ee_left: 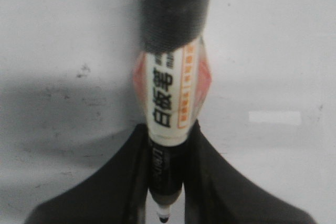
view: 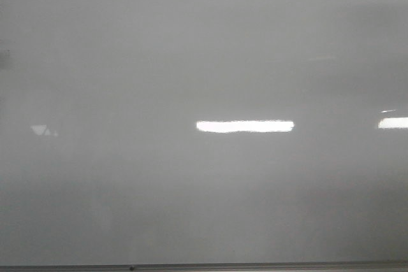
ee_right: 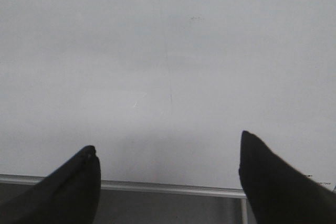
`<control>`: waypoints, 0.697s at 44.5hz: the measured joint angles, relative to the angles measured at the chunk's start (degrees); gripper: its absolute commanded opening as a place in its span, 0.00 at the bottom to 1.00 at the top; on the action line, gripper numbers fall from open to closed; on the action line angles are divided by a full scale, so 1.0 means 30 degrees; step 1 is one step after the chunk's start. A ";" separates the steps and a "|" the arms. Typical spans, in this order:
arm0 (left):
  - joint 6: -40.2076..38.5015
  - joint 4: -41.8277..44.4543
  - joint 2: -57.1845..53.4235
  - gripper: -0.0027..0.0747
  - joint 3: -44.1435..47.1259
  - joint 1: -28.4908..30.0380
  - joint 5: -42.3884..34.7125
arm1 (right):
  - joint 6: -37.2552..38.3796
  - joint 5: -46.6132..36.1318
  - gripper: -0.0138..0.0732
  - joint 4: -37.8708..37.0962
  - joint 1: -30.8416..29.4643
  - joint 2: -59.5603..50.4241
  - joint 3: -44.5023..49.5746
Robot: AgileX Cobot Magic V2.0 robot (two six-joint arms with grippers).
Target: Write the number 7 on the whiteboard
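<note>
From the front, the whiteboard (view: 204, 62) fills the view, bare but for light glare, its metal edge strip (view: 255, 265) along the bottom. At the left wrist, the left gripper (ee_left: 165, 203) is clamped on a marker (ee_left: 168, 103) over the board. At the right wrist, the right gripper (ee_right: 168, 174) gapes wide and empty near the board's corner; no written 7 shows.

Board cropped, marker blurred, no stroke readable.
whiteboard (view: 204, 62) runs off 3 edges of the front view; marker (ee_left: 169, 103) close and out of focus, far end cut off, label's large characters legible.
</note>
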 measured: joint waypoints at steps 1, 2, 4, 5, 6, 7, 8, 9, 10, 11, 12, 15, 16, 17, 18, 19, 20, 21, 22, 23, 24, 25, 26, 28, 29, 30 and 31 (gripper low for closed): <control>0.0000 0.0025 0.0000 0.06 0.0000 0.0000 0.0055 | 0.0000 0.0009 0.81 0.0000 0.0000 0.0000 0.0000; 0.0000 0.0025 -0.0085 0.06 0.0000 0.0000 0.0186 | 0.0000 0.0009 0.81 0.0000 0.0000 0.0000 0.0000; 0.0000 0.0077 -0.0168 0.04 0.0000 0.0000 0.0551 | 0.0000 0.0009 0.81 0.0000 0.0000 0.0000 0.0000; 0.0000 0.0072 -0.0310 0.04 0.0000 0.0000 0.0797 | 0.0000 0.0009 0.81 0.0000 0.0000 0.0000 0.0000; 0.0000 0.0072 -0.0451 0.03 0.0000 0.0000 0.1039 | 0.0000 0.0045 0.81 0.0034 0.0000 0.0000 0.0000; 0.0000 0.0072 -0.0637 0.03 0.0000 0.0000 0.1203 | 0.0000 0.0153 0.81 0.0085 0.0000 0.0000 -0.0038; 0.0000 0.0072 -0.0856 0.02 0.0000 -0.0036 0.1576 | 0.0000 0.0338 0.81 0.0172 0.0000 0.0000 -0.0136; 0.0000 0.0072 -0.1201 0.02 0.0000 -0.0129 0.1964 | 0.0000 0.0583 0.81 0.0288 0.0000 0.0000 -0.0268; 0.0000 0.0072 -0.1482 0.01 0.0000 -0.0182 0.2173 | 0.0000 0.0726 0.81 0.0378 0.0000 0.0000 -0.0392; 0.0000 0.0072 -0.1788 0.01 -0.0014 -0.0260 0.2508 | 0.0000 0.0969 0.81 0.0413 0.0000 0.0000 -0.0492; 0.0000 0.0072 -0.2106 0.01 -0.0046 -0.0434 0.3008 | 0.0000 0.1353 0.81 0.0525 0.0000 0.0000 -0.0705; 0.0046 0.0072 -0.3043 0.01 -0.0283 -0.0945 0.4220 | 0.0000 0.2205 0.81 0.0615 0.0000 0.0000 -0.1233; 0.0129 0.0072 -0.3331 0.01 -0.0469 -0.1283 0.4957 | -0.0036 0.2553 0.81 0.0645 0.0000 0.0000 -0.1358; 0.0298 0.0072 -0.3596 0.01 -0.0652 -0.1565 0.5567 | -0.0036 0.3011 0.81 0.0664 0.0000 0.0000 -0.1608; 0.0495 0.0072 -0.3828 0.01 -0.0868 -0.1858 0.6201 | -0.0071 0.3356 0.81 0.0664 0.0000 0.0000 -0.1787; 0.0675 0.0072 -0.4029 0.01 -0.1025 -0.2173 0.6846 | -0.0071 0.3687 0.81 0.0664 0.0000 0.0039 -0.1954; 0.0869 0.0072 -0.4178 0.01 -0.1287 -0.2387 0.7293 | -0.0109 0.3901 0.81 0.0664 0.0000 0.0105 -0.2108; 0.1063 0.0072 -0.4294 0.01 -0.1578 -0.2718 0.7966 | -0.0106 0.4204 0.81 0.0664 0.0000 0.0122 -0.2210; 0.1226 0.0072 -0.4348 0.01 -0.2001 -0.3162 0.8905 | -0.0106 0.4591 0.81 0.0664 0.0000 0.0207 -0.2399; 0.1440 0.0072 -0.4399 0.01 -0.2227 -0.3503 0.9619 | -0.0106 0.4874 0.81 0.0694 0.0000 0.0251 -0.2533; 0.1667 0.0072 -0.4430 0.01 -0.2568 -0.3852 1.0313 | -0.0106 0.5100 0.81 0.0694 0.0000 0.0305 -0.2651; 0.1923 0.0072 -0.4430 0.01 -0.3018 -0.4200 1.0990 | -0.0106 0.5296 0.81 0.0694 0.0000 0.0363 -0.2757; 0.2280 0.0072 -0.4430 0.01 -0.3355 -0.4662 1.1847 | -0.0135 0.5535 0.81 0.0694 0.0000 0.0482 -0.2875; 0.2959 -0.0014 -0.4430 0.01 -0.4113 -0.5358 1.3027 | -0.0147 0.5806 0.81 0.0694 0.0000 0.0705 -0.2965; 0.3359 -0.0066 -0.4390 0.01 -0.4416 -0.5695 1.3540 | -0.0183 0.5853 0.81 0.0694 0.0000 0.0806 -0.3008; 0.3808 -0.0194 -0.4352 0.01 -0.4706 -0.6032 1.4019 | -0.0220 0.5947 0.81 0.0694 0.0000 0.0923 -0.3042; 0.4485 -0.0408 -0.4322 0.01 -0.4980 -0.6363 1.4461 | -0.0311 0.6046 0.81 0.0694 0.0000 0.1034 -0.3089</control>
